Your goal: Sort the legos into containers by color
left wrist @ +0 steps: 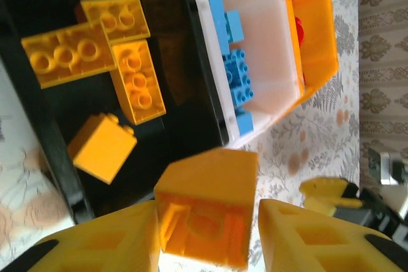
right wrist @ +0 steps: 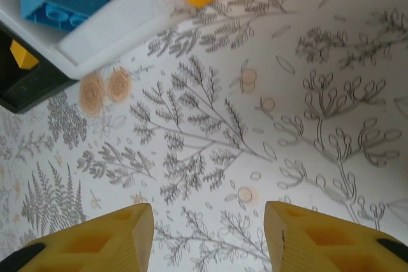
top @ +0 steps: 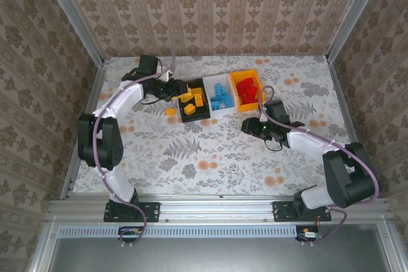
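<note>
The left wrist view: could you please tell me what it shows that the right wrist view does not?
Left wrist, not right wrist: the left end effector shut on an orange-yellow brick, and red bricks glimpsed in the orange-yellow tray. Both: the right end effector, open and empty over the patterned tablecloth; the black tray, the white tray with its light blue bricks, and the orange-yellow tray.

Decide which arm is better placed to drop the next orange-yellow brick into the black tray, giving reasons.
Left. The left gripper holds an orange-yellow brick right by the black tray; the right gripper is open and empty over the table.
</note>
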Robot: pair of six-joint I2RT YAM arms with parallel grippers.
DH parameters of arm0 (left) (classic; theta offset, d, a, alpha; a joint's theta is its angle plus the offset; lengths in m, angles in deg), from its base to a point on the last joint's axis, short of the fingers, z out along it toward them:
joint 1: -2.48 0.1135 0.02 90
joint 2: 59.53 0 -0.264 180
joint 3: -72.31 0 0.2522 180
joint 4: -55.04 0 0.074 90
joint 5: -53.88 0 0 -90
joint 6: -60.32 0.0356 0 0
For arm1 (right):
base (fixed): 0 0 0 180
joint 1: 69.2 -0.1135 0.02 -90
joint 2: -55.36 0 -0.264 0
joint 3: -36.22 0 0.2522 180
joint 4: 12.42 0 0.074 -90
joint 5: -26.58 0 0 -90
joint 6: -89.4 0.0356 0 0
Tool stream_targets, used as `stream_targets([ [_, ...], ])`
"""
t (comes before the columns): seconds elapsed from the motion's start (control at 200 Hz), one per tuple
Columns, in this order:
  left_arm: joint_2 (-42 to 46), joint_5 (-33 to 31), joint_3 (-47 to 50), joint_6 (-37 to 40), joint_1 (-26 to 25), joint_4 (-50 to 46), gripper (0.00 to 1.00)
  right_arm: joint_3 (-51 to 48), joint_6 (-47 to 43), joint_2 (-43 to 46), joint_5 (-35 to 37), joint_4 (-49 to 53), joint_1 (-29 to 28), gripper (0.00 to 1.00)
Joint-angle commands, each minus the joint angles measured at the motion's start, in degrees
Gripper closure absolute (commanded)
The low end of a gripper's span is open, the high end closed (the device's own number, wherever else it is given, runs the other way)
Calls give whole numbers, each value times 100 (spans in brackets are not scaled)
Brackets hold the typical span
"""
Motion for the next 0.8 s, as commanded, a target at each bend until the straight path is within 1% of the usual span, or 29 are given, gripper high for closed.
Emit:
stream_targets([
  [0.0, -483, -32, -517, 99, 0, -368, 52, -190, 114, 295, 44, -57, -71, 49],
  [0.125, -698, -32, -806, 115, 0, -429, 46, -345, 125, 412, 106, -25, -90, 49],
  [0.18, -683, -32, -833, 134, 4, -421, 42, -378, 126, 444, 132, -6, -95, 49],
  [0.285, -496, -32, -789, 306, 41, -502, 40, -405, 153, 455, 159, 2, -121, 49],
  [0.3, -451, -197, -763, 350, 58, -526, 40, -405, 159, 447, 157, -5, -125, 48],
  [0.38, -128, -496, -520, 611, 147, -672, 38, -389, 177, 423, 181, -31, -174, 48],
  [0.465, 262, -879, -130, 909, 304, -784, 33, -372, 208, 362, 220, -88, -240, 48],
  [0.54, 469, -1346, 119, 1237, 437, -1018, 30, -340, 229, 228, 229, -162, -311, 48],
  [0.62, 506, -1929, 206, 1612, 487, -1381, 30, -268, 274, 112, 205, -249, -415, 48],
  [0.64, 500, -2067, 213, 1700, 488, -1454, 30, -241, 288, -76, 209, -280, -456, 48],
  [0.68, 471, -2313, 240, 1845, 484, -1567, 30, -200, 300, -155, 218, -307, -514, 48],
  [0.795, 265, -2715, 219, 2042, 453, -1728, 30, -70, 340, -357, 246, -356, -702, 48],
])
